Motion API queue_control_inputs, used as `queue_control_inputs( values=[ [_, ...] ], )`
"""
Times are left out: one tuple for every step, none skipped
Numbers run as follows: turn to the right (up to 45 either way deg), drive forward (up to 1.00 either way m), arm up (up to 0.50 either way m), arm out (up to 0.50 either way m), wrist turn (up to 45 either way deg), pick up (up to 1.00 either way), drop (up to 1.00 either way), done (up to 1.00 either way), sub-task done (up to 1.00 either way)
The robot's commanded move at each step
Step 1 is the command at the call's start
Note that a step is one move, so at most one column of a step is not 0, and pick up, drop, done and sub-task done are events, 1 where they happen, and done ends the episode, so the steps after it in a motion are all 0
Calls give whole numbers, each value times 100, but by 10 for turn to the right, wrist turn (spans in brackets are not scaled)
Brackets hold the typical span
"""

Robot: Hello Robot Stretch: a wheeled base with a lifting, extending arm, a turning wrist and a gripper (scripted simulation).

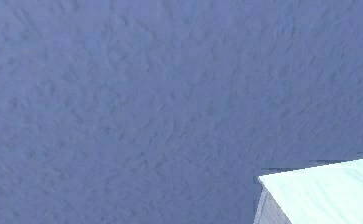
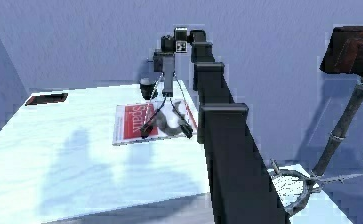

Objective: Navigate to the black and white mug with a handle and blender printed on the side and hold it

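Rising from the bottom edge right of centre, dark square arm bar (image 2: 229, 140); ends upper centre at dark two-finger gripper (image 2: 155, 112). The fingers are spread open; cannot tell whether anything is held. Just left of it, small rounded black and white mug-like shape (image 2: 146, 80), above a flat red and white booklet (image 2: 129, 125) on the white tabletop (image 2: 49, 165). Probably rigid, light, smooth, breakable: best gripped across the body. Open tabletop at left; brown-shaded lamp (image 2: 349, 48) crowds the right.

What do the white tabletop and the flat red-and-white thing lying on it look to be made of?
Tabletop: probably painted or laminated board, smooth and matt; it takes soft shadows and shows no grain. Red-and-white thing: likely paper or thin card, lying flat with printed colour blocks; not certain.
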Motion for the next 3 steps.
queue_control_inputs(
  values=[
    [0,0,0,0,450,0,0,0,0],
    [0,0,0,0,450,0,0,0,0],
    [0,0,0,0,450,0,0,0,0]
  ],
)
